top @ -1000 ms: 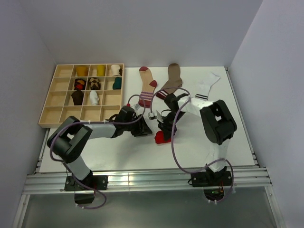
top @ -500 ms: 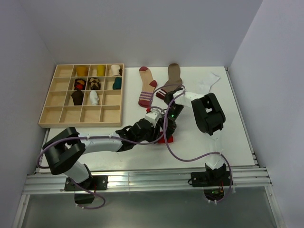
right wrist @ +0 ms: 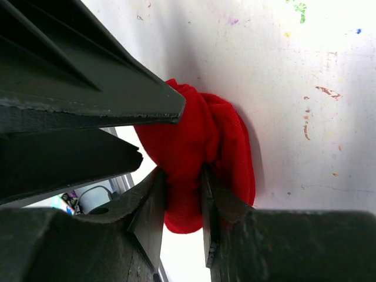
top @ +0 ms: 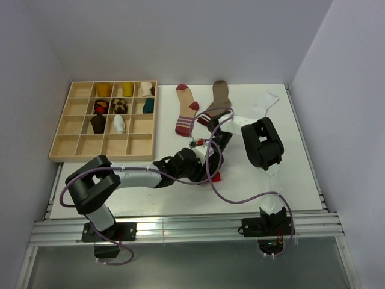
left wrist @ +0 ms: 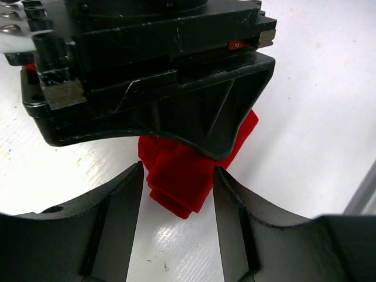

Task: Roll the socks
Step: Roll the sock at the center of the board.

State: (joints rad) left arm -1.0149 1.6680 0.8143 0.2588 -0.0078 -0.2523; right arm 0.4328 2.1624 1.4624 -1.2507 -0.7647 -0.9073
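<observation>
White bench (top: 289,180), top view: L arm (top: 138,177) shifted slightly right near frame centre in the last sec. There the red sock (top: 215,176) sat bunched, R fingers (right wrist: 147,211) clamped on it, L fingers (left wrist: 111,223) spread, straddling it. Looked like both were finishing the roll.

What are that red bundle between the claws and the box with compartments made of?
The red bundled sock looks like soft knitted fabric: it is matte and bunches into folds where the right gripper pinches it. The pale compartment tray looks like bare light wood, possibly plywood, with thin flat slats and a matte tan surface.
</observation>
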